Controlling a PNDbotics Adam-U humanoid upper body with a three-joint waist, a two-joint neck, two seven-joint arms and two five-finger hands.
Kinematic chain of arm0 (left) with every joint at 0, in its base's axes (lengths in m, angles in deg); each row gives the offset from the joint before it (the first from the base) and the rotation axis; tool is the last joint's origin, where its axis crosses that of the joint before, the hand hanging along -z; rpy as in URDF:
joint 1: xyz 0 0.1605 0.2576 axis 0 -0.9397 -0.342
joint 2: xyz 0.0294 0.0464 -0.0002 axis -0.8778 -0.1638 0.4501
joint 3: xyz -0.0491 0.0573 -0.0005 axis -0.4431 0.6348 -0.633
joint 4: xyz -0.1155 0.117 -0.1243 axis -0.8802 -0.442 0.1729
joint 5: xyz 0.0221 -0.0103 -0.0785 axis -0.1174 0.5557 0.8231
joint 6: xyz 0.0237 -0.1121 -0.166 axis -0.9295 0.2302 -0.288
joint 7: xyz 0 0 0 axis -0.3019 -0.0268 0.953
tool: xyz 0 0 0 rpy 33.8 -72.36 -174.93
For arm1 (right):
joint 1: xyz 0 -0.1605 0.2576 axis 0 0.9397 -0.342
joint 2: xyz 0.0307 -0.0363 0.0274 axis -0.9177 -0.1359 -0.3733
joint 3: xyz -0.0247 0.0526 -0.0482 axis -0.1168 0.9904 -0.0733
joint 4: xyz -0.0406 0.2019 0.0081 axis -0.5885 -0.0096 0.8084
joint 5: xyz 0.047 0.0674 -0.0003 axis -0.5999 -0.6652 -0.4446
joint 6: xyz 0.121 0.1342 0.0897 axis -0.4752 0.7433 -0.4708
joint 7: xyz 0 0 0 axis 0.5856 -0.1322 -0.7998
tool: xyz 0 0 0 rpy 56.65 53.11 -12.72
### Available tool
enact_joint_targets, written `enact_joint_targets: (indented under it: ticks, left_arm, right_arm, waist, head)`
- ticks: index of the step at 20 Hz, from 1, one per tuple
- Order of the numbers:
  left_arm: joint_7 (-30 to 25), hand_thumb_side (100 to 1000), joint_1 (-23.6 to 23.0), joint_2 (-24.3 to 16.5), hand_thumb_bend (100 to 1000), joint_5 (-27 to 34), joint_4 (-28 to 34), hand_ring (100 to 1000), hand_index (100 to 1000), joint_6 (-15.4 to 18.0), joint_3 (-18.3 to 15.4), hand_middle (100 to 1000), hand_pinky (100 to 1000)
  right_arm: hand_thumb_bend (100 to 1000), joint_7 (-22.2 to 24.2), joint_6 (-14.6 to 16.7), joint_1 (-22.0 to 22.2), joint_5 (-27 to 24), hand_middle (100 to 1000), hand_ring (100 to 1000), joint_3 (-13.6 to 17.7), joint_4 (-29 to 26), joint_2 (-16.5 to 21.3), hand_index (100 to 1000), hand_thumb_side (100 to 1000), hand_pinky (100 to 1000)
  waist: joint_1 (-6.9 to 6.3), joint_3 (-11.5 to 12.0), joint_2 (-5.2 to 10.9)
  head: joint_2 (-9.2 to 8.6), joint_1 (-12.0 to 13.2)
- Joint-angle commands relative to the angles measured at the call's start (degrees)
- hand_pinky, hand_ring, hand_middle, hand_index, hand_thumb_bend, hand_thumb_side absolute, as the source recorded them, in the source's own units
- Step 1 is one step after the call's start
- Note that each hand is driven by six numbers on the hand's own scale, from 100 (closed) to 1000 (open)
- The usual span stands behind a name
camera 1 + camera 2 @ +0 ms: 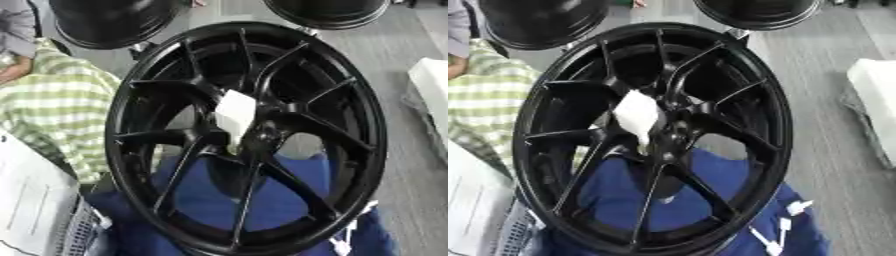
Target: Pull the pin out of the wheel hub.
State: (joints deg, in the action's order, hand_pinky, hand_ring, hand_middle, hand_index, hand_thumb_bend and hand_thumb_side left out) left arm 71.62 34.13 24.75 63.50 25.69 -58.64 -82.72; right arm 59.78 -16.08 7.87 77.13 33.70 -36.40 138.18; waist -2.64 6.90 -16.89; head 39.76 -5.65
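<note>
While neither robot hand shows in either view, the black wheel (249,135) stands tilted over a blue cloth (210,200), a white boxy piece (234,115) sitting at its hub (254,132).

Grey floor (411,165) w/ white block (874,95) at right.

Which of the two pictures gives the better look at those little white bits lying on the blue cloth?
The right eye view: the small white pieces on the blue cloth show clear of the black wheel. The left eye view catches them only at its bottom edge, partly cut off.
</note>
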Motion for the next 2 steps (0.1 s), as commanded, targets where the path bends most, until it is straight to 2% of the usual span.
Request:
enact_joint_targets:
  ticks: [1,2]
  left_arm:
    - [-0.34,565,0.62,-1.51,462,-0.16,0.77,574,730,0.04,-0.08,585,713]
    - [-0.45,565,0.86,-1.5,463,-0.14,0.76,574,730,0.01,0.08,585,713]
  right_arm:
    - [100,1.63,2.62,-2.75,-4.28,721,800,-1.19,-3.34,-0.07,810,511,862]
    - [100,2.25,3.39,-3.73,-5.4,720,797,-1.7,-4.01,-0.92,810,520,861]
  waist:
    - [0.38,0.32,1.17]
    - [0.42,0.57,1.12]
  head:
    - [0.31,0.14]
    - [0.24,0.18]
